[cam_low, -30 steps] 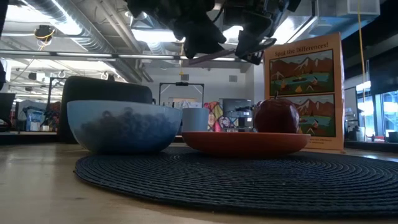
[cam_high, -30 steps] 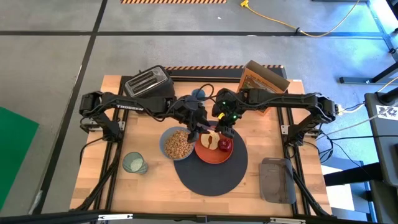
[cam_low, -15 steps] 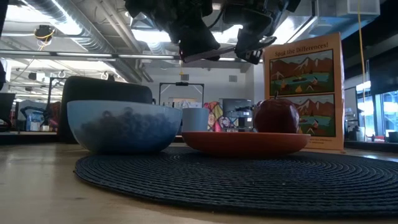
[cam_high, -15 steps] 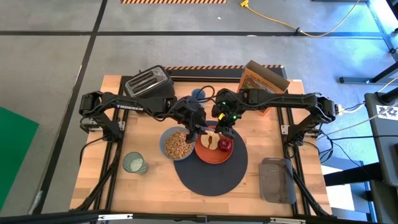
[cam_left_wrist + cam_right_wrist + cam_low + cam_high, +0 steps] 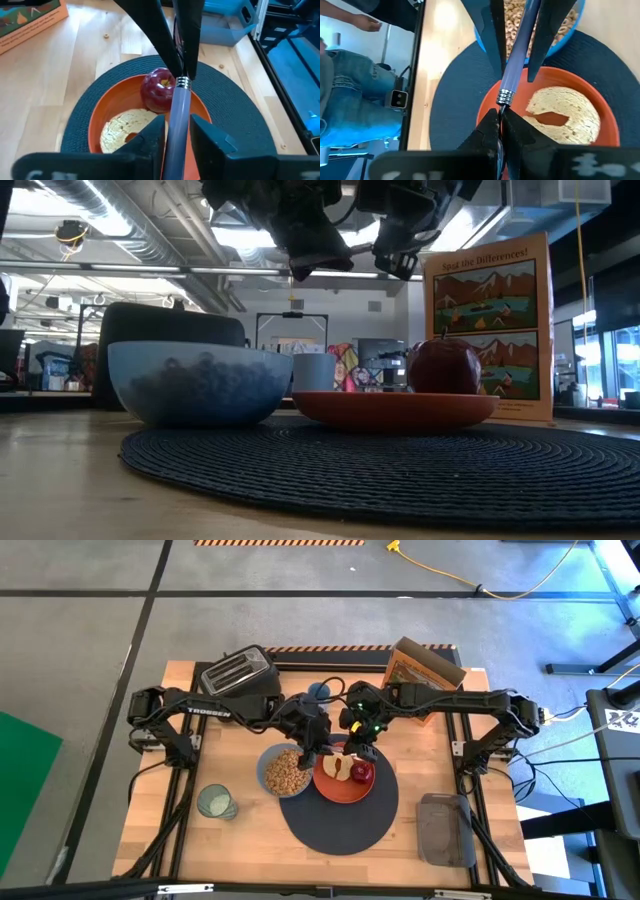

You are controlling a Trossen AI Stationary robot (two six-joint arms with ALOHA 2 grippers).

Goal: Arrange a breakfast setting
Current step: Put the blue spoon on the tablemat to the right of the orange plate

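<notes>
The dark-grey mat [image 5: 335, 825] holds the orange plate [image 5: 330, 793] with the bagel half [image 5: 340, 766] and the red apple [image 5: 362, 773]. The blue bowl [image 5: 263, 768], full of cereal, rests on the mat's left edge. The green glass cup [image 5: 215, 802] stands on the wood at the near left. The spoon [image 5: 179, 102], with a pale violet handle and a metal neck, hangs above the plate between my two grippers. My left gripper [image 5: 313, 747] and my right gripper [image 5: 357, 745] face each other over the plate, the right shut on the spoon, the left still closing. My left gripper has the spoon's violet handle [image 5: 176, 131] between its two fingers, coming slantwise from the table's left, along the spoon. The spoon is lifted clear above the plate. My right gripper pinches the spoon's metal neck [image 5: 502, 106], just past the handle's end, between its two fingers, coming from the table's right along the spoon. The spoon's bowl end is hidden between the fingers.
The black toaster [image 5: 238, 672] stands at the far left and the orange cereal box [image 5: 425, 665] at the far right. A small cup [image 5: 318, 691] stands behind the bowl. A grey tray [image 5: 445, 830] lies at the near right. A person shows beyond the table [image 5: 350, 75].
Both grippers have stayed over the plate with the spoon between them. In the low view the spoon's pale span, which slanted between the grippers before, hardly shows now.
</notes>
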